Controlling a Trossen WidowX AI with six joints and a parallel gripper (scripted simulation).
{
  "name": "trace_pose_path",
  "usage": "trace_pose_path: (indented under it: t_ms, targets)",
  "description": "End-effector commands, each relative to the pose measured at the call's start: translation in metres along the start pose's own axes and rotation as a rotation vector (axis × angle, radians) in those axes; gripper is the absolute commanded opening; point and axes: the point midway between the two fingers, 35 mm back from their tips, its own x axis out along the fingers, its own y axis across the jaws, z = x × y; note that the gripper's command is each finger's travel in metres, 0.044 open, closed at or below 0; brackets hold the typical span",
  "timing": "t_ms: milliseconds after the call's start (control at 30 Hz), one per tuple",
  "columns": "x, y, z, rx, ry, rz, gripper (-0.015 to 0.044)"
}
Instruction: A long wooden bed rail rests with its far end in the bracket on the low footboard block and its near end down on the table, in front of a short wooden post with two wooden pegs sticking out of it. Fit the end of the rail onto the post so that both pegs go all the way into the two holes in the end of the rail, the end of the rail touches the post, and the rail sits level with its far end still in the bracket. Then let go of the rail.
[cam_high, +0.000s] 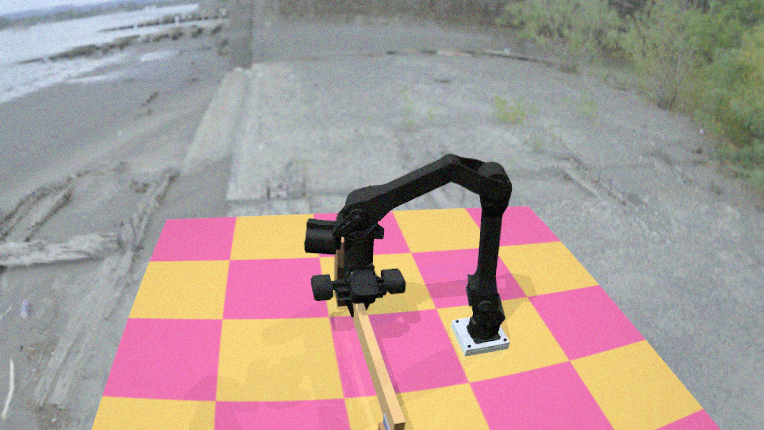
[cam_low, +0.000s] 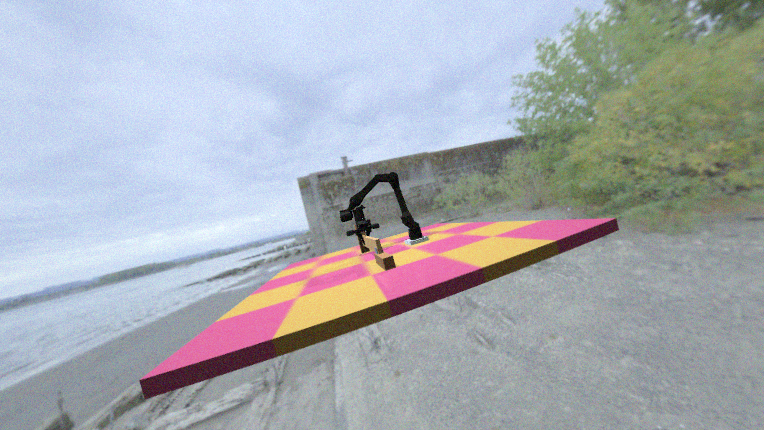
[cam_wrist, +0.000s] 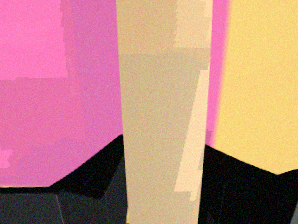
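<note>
The long wooden rail (cam_high: 378, 368) (cam_low: 372, 243) (cam_wrist: 162, 110) runs from under the arm toward the front of the top view. My gripper (cam_high: 357, 309) (cam_low: 364, 248) (cam_wrist: 149, 142) points down and is shut on the rail, one dark finger on each side. The wooden post (cam_high: 338, 261) shows partly behind the gripper in the top view. The pegs, the rail's holes and the meeting of rail and post are hidden by the gripper. The footboard block (cam_low: 385, 261) is low at the rail's other end. Whether that end sits in the bracket is too small to tell.
The arm's white base plate (cam_high: 486, 347) (cam_low: 416, 241) stands to the right of the rail. The pink and yellow checkered table (cam_high: 278, 352) (cam_low: 342, 277) lies beneath everything, and its front edge shows in the exterior view.
</note>
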Motion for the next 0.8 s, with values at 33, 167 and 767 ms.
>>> trace_pose_path:
  t_ms: [33, 167, 767]
  targets:
    - [-0.0006, 0.0, -0.0031, 0.0, 0.011, -0.001, 0.0]
    - [-0.0004, 0.0, -0.0035, 0.0, 0.011, -0.001, 0.0]
    - [0.0002, 0.0, -0.0067, 0.0, 0.011, -0.001, 0.0]
